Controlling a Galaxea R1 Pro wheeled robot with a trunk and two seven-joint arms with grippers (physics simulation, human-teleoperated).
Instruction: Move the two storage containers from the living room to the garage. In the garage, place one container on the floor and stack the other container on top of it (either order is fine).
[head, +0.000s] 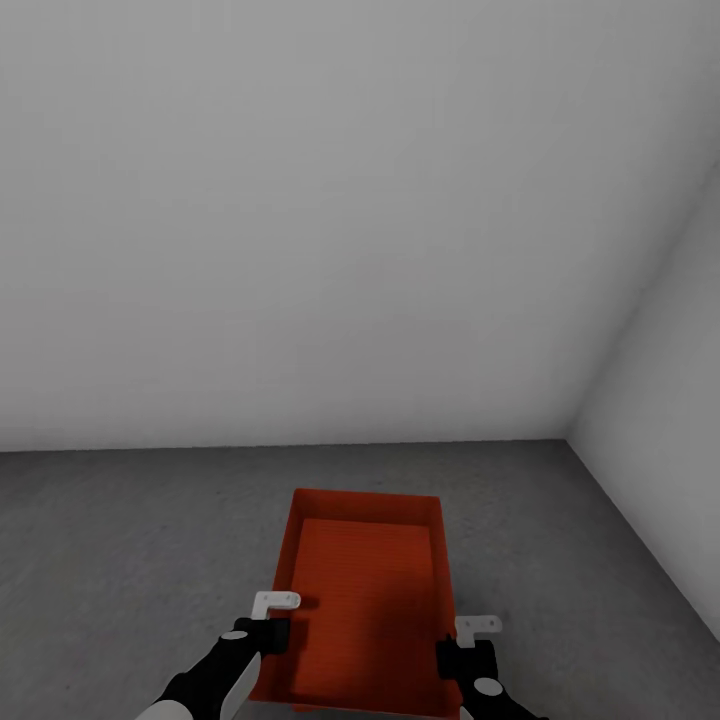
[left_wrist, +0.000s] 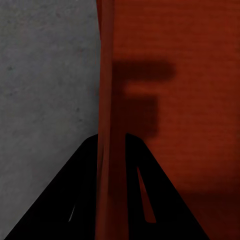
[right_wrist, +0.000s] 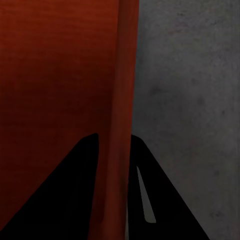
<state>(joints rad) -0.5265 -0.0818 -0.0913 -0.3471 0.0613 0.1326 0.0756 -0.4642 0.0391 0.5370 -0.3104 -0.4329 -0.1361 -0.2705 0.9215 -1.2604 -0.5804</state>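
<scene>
A: Looking at the lower middle of the head view, which way does the storage container (head: 365, 600) point?

B: Its long axis runs from the bottom edge of the frame up toward the wall (head: 300, 220). The open side faces up.

A: And the grippers?

B: The left gripper (left_wrist: 111, 150) is closed on the container's left wall, one finger on each side of it. The right gripper (right_wrist: 116, 150) pinches the right wall in the same way.

A: What about the room?

B: The floor (head: 120, 540) is mottled grey concrete. Two plain white walls meet in a corner at the right of the frame.
</scene>
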